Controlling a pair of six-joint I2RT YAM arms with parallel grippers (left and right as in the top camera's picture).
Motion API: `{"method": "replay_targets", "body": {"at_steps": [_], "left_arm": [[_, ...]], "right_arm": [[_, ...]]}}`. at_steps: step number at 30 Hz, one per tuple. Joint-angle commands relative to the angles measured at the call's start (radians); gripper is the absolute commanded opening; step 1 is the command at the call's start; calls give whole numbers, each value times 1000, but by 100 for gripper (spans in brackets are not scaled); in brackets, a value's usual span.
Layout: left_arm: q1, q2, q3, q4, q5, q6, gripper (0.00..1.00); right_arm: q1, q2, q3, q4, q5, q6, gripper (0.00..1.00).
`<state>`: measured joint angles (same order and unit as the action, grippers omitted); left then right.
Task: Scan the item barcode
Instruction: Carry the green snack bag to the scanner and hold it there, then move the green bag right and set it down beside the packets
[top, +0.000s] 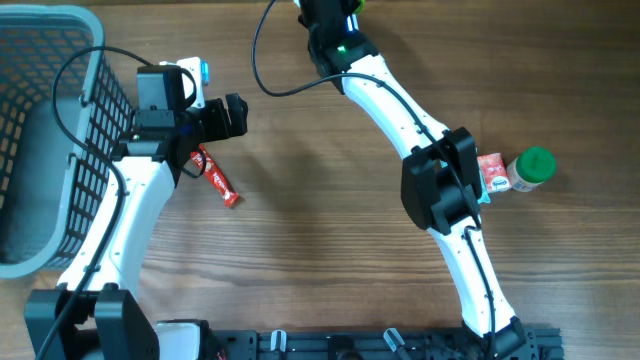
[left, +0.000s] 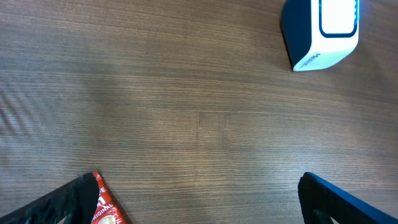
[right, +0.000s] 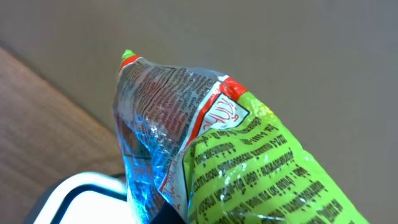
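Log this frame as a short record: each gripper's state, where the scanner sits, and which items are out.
left gripper: jaws open, empty, above the table
right gripper: shut on green packet, held up in the air
scanner: on the table ahead of the left gripper
red sachet: lying flat by the left gripper
basket: far left
red carton, green-capped bottle: side by side, right side

crinkled shiny green packet (right: 261, 174), clear printed end pointing up.
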<state>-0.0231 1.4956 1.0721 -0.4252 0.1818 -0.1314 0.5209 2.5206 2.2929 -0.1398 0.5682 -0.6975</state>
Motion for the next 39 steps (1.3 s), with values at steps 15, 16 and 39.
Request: {"method": "replay_targets", "body": {"at_steps": [15,16,39], "left_arm": [[5,-7,2,2,8,23,100],[5,-7,2,2,8,23,100],[5,-7,2,2,8,23,100]], "right_arm": [[11,40,3,-175,-65,159,4],[9,34,3,-175,-53,159,4],[-244,-312,-73,-1390,-787,384,4]]}}
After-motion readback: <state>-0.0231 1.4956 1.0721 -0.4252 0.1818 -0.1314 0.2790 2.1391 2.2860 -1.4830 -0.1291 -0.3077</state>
